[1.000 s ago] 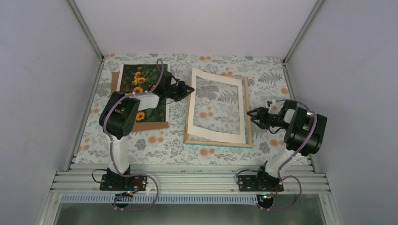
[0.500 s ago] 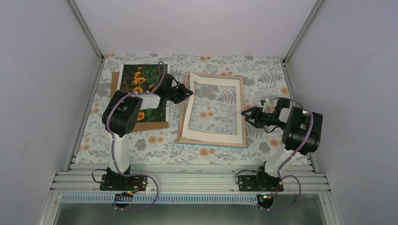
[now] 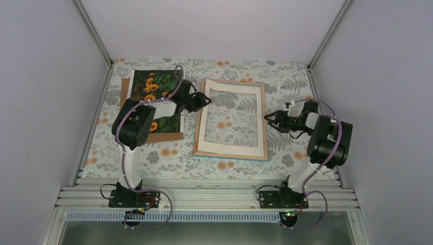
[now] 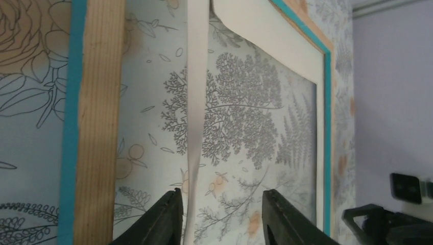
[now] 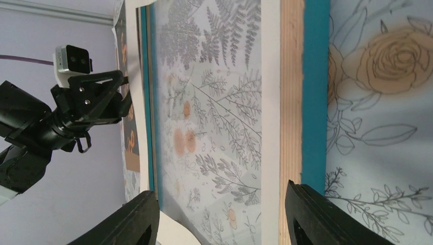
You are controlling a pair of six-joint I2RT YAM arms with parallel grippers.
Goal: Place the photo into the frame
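Note:
The photo (image 3: pixel 153 92), a sunflower print, lies face up on a brown backing board (image 3: pixel 164 136) at the left. The frame (image 3: pixel 265 122) lies in the middle, pale wood up with teal edges. A white border sheet (image 3: pixel 232 148) rests inside it, its left side curling up. My left gripper (image 3: pixel 207 99) is open at the frame's upper left. In the left wrist view the sheet's raised edge (image 4: pixel 196 102) stands between the apart jaws of the left gripper (image 4: pixel 220 204), close to the left finger (image 4: pixel 166 217). My right gripper (image 3: pixel 269 119) hangs open by the frame's right rail (image 5: pixel 292 92).
Floral cloth (image 3: pixel 168 158) covers the table. Grey walls close in on the left, back and right, and a metal rail (image 3: pixel 204 196) runs along the near edge by the arm bases. The left arm reaches across the photo's right part.
The left jaws have opened off the white border sheet, whose left side still curls up. The frame shifted a little left. The right gripper rose slightly.

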